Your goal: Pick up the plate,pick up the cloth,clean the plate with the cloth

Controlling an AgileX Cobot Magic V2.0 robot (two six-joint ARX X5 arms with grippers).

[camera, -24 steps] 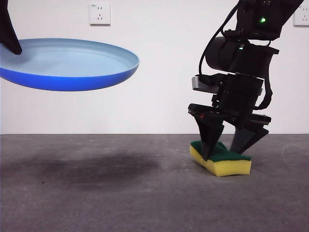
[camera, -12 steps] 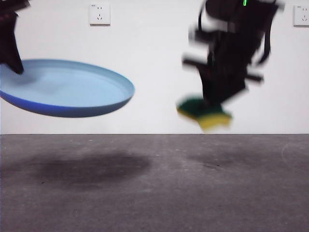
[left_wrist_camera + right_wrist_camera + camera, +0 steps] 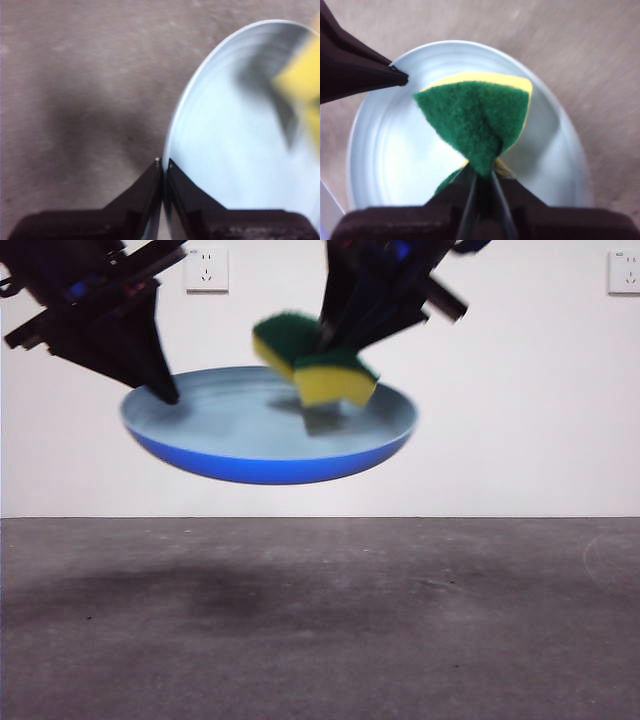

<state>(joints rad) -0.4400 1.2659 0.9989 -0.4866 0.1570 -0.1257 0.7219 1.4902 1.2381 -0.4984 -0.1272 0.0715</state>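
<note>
The light-blue plate [image 3: 270, 435] hangs in the air above the table, tilted a little. My left gripper [image 3: 165, 390] is shut on its left rim; in the left wrist view the jaws pinch the plate [image 3: 235, 150] at its edge [image 3: 163, 162]. The cloth [image 3: 315, 365], a yellow sponge with a green scouring layer, is squeezed and folded in my right gripper [image 3: 330, 340], just over the plate's middle. In the right wrist view the cloth [image 3: 475, 117] fills the centre above the plate [image 3: 390, 150], with my right gripper [image 3: 482, 175] shut on it and the left gripper's fingers [image 3: 355, 70] on the far rim.
Grey table surface [image 3: 320, 620] lies below with the plate's shadow on it. A white wall behind carries two sockets [image 3: 206, 268], the second at the right edge.
The plate has swung right toward the middle of the view. The right gripper lifted the cloth off the table and carried it up and left, over the plate.
</note>
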